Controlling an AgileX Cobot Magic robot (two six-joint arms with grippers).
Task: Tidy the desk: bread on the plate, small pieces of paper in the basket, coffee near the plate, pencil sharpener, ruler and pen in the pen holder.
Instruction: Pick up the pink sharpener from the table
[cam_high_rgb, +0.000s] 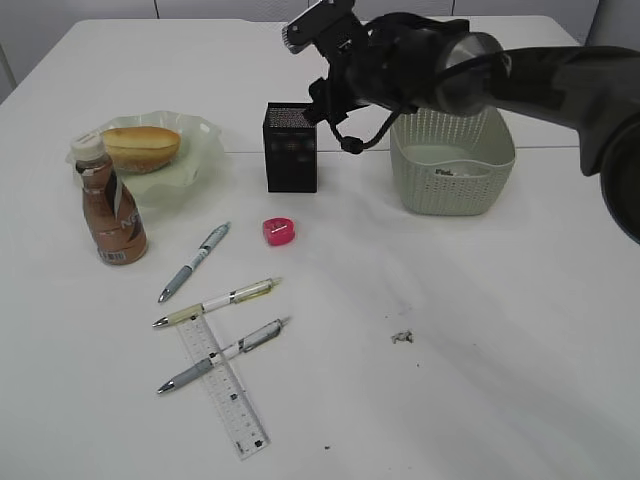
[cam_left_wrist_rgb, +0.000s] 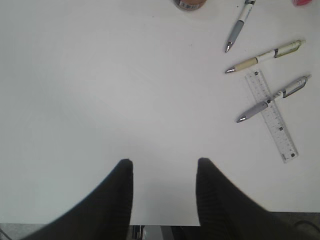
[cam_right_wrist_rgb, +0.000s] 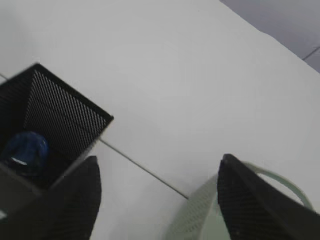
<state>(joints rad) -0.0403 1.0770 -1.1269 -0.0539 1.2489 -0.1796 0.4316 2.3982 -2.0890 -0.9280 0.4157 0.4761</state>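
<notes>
One arm reaches across above the pen holder and basket, its right hand wide and empty.

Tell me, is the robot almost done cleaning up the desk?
Partly. The bread sits on the plate, with the coffee nearby. A blue thing lies in the pen holder. Both hands look empty. Still left: three pens, the ruler, the pink sharpener and a paper scrap.

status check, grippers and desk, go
Both grippers open, empty. Bread plated, coffee beside it. Pens, ruler, sharpener, paper scrap still out.
</notes>
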